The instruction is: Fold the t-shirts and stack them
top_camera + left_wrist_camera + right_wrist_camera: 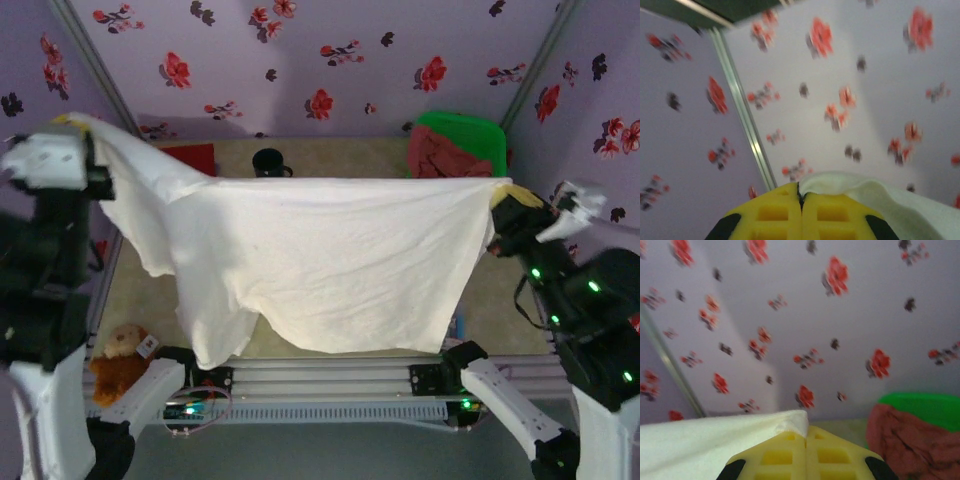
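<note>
Both arms are holding the white t-shirt [320, 260] stretched in the air above the table [505, 300]. Its upper edge is running nearly straight from one gripper to the other, and the rest is hanging like a curtain toward the near edge. The left gripper [800, 194] is pinching one top corner, its yellow fingers [772, 212] pressed together on a fold of cloth. The right gripper [806, 434] is pinching the opposite corner in the same way. Holding the cloth raised and taut is probably letting creases drop out (and squaring the garment) before it is laid flat for folding. Further t-shirts are waiting: a dusty-red heap [440, 155] is lying piled at the green basket [470, 128] at the far right, and a red one [190, 157] is lying at the far left of the table.
</note>
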